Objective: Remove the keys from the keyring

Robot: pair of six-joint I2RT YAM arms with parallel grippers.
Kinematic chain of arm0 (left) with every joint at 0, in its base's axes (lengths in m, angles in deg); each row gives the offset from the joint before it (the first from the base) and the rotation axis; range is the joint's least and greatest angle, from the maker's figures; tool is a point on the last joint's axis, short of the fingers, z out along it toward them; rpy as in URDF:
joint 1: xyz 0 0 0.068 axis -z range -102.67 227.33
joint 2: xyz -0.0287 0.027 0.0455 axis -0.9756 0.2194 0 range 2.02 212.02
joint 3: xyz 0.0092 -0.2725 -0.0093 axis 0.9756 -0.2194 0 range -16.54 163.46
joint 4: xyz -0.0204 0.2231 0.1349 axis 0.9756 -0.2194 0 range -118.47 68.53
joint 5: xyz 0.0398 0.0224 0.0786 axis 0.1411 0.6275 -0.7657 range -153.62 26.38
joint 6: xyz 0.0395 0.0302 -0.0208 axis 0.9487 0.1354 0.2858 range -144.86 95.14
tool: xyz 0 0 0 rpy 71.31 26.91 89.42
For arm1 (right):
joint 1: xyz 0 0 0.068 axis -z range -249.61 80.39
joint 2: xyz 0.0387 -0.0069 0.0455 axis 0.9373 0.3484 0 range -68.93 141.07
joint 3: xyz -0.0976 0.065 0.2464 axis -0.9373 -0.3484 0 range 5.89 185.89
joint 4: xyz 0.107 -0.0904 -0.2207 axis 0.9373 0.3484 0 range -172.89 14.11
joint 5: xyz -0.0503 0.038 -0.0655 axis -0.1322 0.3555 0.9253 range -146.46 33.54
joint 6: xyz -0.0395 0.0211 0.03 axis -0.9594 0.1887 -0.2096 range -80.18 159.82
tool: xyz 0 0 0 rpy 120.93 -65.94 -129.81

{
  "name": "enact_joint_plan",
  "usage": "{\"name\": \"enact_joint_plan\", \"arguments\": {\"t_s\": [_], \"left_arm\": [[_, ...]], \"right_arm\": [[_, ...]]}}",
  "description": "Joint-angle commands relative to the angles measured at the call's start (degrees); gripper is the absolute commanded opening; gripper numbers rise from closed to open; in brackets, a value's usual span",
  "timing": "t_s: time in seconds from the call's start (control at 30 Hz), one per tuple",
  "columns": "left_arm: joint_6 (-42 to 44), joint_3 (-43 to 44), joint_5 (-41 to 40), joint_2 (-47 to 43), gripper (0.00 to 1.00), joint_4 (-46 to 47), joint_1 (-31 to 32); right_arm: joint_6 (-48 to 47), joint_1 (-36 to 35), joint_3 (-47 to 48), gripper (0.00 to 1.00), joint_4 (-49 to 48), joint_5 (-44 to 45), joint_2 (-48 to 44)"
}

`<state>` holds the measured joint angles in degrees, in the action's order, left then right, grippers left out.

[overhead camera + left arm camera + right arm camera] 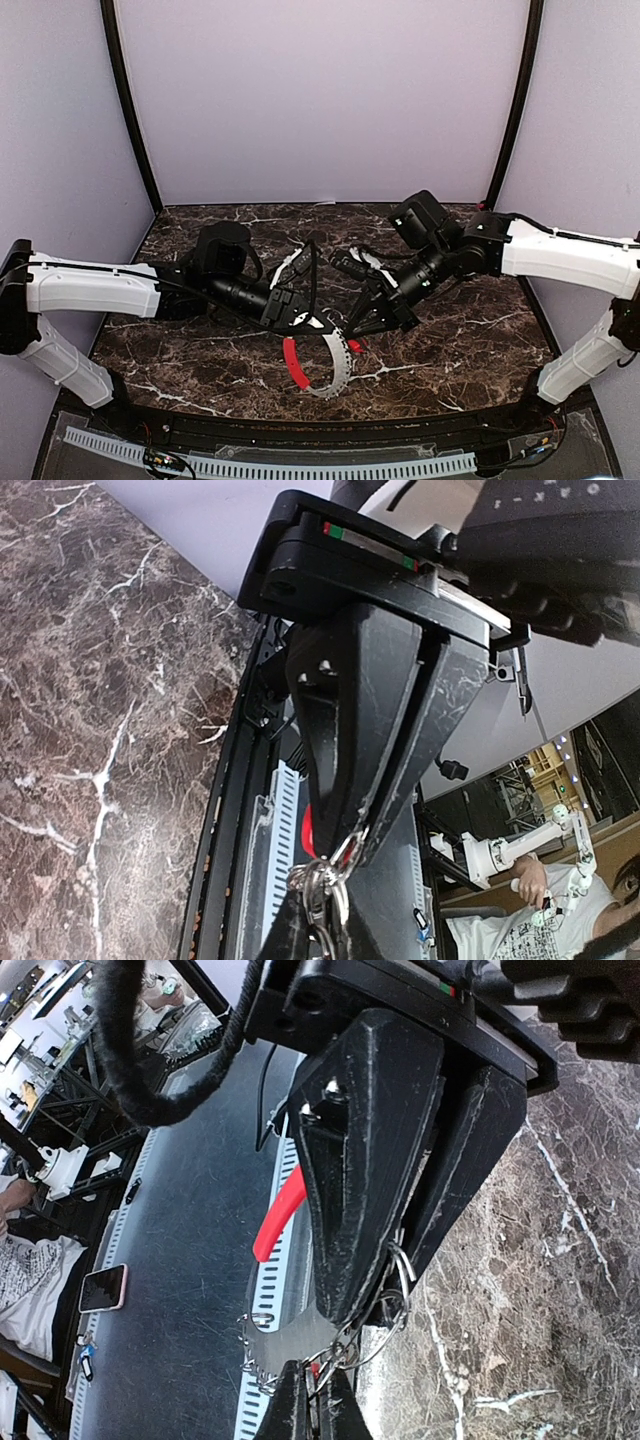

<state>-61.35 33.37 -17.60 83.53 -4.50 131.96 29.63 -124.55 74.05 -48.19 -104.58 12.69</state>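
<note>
The two grippers meet tip to tip above the table's middle. My left gripper [332, 328] [340, 858] is shut, with a small silver piece pinched at its tips. In the right wrist view the key's red head [316, 1368] shows between those left fingertips [296, 1405]. It is also a red speck in the top view [355, 345]. My right gripper [350, 333] [392, 1295] is shut on thin wire loops of the keyring [400, 1290]. The ring's grey arc [338, 368] and its red sleeve [290, 365] [280, 1215] hang below both grippers.
The dark marbled table [450, 340] has a raised black front edge with a white slotted cable duct [300, 465] in front of it. Pale lavender walls close in the back and the sides. A black cable [120, 1040] loops over my right wrist.
</note>
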Motion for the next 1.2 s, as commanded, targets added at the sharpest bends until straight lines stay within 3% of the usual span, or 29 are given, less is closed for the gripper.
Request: {"name": "enact_joint_plan", "arguments": {"t_s": [0.0, 0.57, 0.87, 1.17], "left_arm": [[1.0, 3.6, -10.8, 0.9, 0.0, 5.8, -2.7], [11.8, 3.9, -24.8, 0.0, 0.0, -6.1, -2.6], [15.5, 2.4, -28.2, -0.9, 0.0, -5.6, -2.4], [19.8, 2.5, -40.1, -0.7, 0.0, -9.5, -1.4]], "right_arm": [[0.5, -4.5, -1.1, 0.0, -6.3, -5.8, 1.4], [2.6, -4.5, 1.2, 0.0, -3.7, 22.5, 0.7], [1.6, -4.5, 2.9, 0.0, -3.7, 26.1, 3.2], [2.0, -3.0, 7.4, 0.0, -1.3, 30.4, 7.1]]}}
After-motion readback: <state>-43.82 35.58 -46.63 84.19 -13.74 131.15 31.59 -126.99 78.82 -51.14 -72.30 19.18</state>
